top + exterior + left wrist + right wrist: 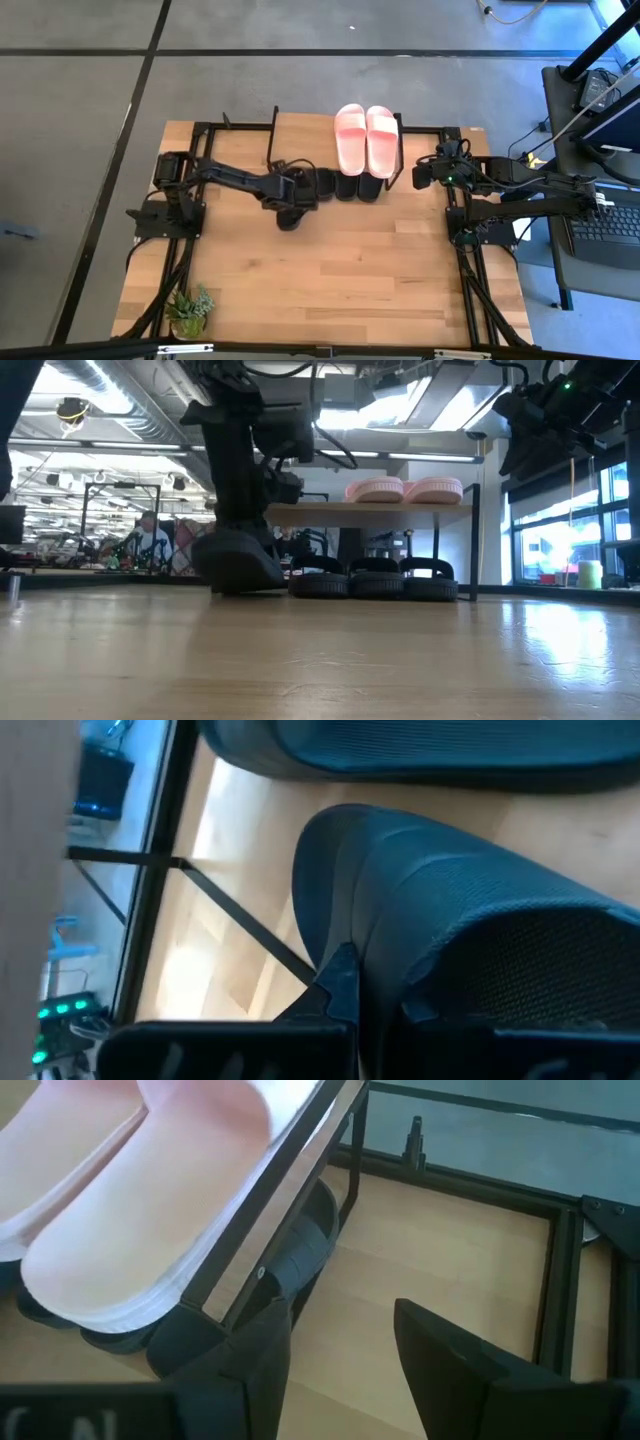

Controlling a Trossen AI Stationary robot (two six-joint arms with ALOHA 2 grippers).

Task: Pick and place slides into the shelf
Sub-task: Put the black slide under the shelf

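The shelf (300, 130) stands at the table's far edge with a pale pink pair of slides (365, 140) on its wooden top board. Three black slides (375, 582) sit on the table under it, their heels sticking out toward the near side (345, 186). My left gripper (290, 208) is down at the shelf's left part, shut on another black slide (238, 565). My right gripper (418, 176) hovers open beside the shelf's right end, touching nothing; its wrist view shows the pink slides (130, 1180) and a black slide (300, 1250) below them. My left gripper comes from above, pointing down, and is shut on the black slide (450, 920). One finger (340, 982) lies against the slide's side wall (330, 900); the other is hidden behind the slide. The slide's sole (245, 586) is down at the tabletop, slightly tilted.
Thin black frame legs of the shelf (150, 860) stand close to the held slide, and a neighbouring black slide (420, 745) lies just beside it. A small potted plant (190, 312) sits at the near left corner. The broad wooden tabletop (350, 270) lies toward the near edge.
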